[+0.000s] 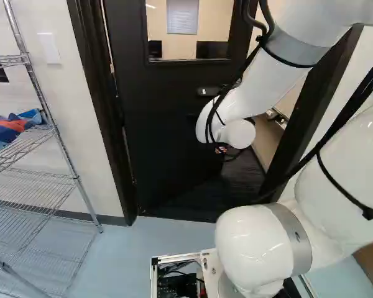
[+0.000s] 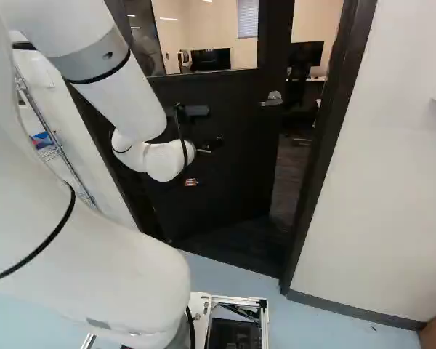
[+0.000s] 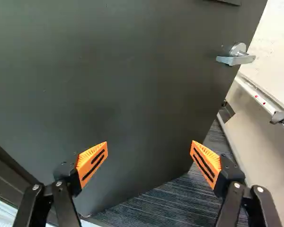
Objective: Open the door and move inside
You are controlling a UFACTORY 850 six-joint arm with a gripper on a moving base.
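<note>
The black door [image 1: 168, 124] stands partly open, swung into the room beyond its frame. In the right base view its silver lever handle [image 2: 272, 99] is near the door's free edge, with a gap between that edge and the frame. My gripper [image 2: 192, 182] is in front of the door panel, partly hidden by the wrist. In the wrist view the gripper [image 3: 149, 145] has its orange-padded fingers wide apart, nothing between them. The dark door face [image 3: 132, 85] lies ahead of them; the handle [image 3: 239, 56] is beyond and to one side, untouched.
A wire shelf rack [image 1: 34, 180] with blue and orange cloth stands left of the doorway. The dark door frame [image 2: 327, 145] and white wall [image 2: 392, 182] bound the opening's right side. Dark striped flooring [image 3: 170, 203] continues through it; monitors [image 2: 211, 59] stand in the room beyond.
</note>
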